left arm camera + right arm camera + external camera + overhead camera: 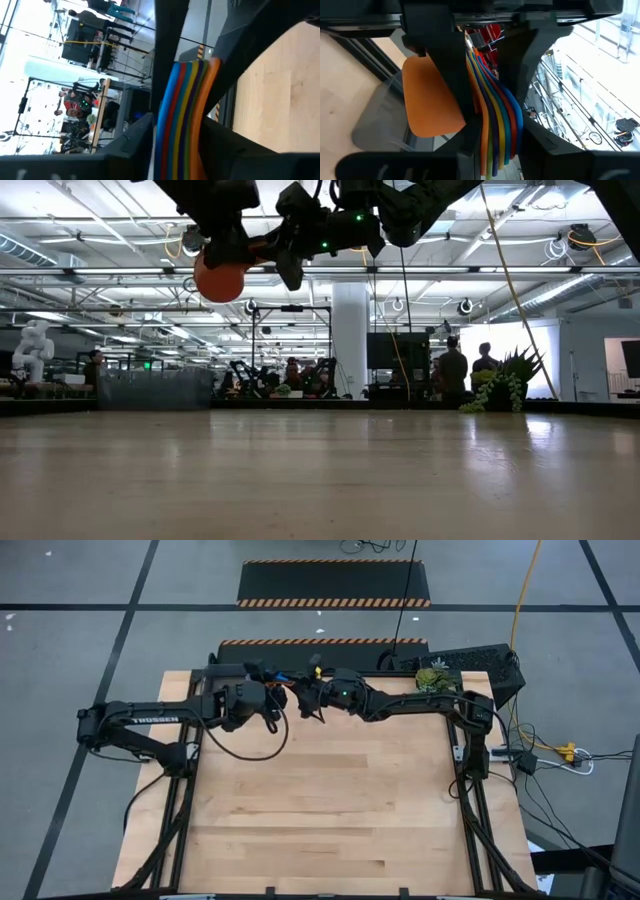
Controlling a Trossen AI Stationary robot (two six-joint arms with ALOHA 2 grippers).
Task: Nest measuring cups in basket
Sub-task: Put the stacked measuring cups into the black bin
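Arms first: both reach in over the far edge of the surface (320,810) and meet there, raised well clear of the wood. The left arm runs in from its side with elbow bent, and the left hand (268,700) ends just short of the right hand (312,698), which comes across from the other side at full stretch. In the low view the two hands hang high above the boards, the left hand (225,240) just beside the right hand (300,235).

Between them sits the stack of cups (492,125), nested one inside another with the flat handles fanned together. From the right wrist the handles show as thin bands of orange, yellow, green, blue and red passing between the right hand's dark fingers (445,65), which are clamped on them. The outermost orange cup (427,100) bulges out just beside one finger; its round bowl (222,278) hangs directly under the left hand in the low view.

From the left wrist the same handles (185,115) stand edge-on as stripes between the left hand's fingers (167,45), which lie close along both sides; whether they press the stack or merely bracket it, I cannot tell.

Under the stack, seen from the right wrist, lies the grey basket (375,125).
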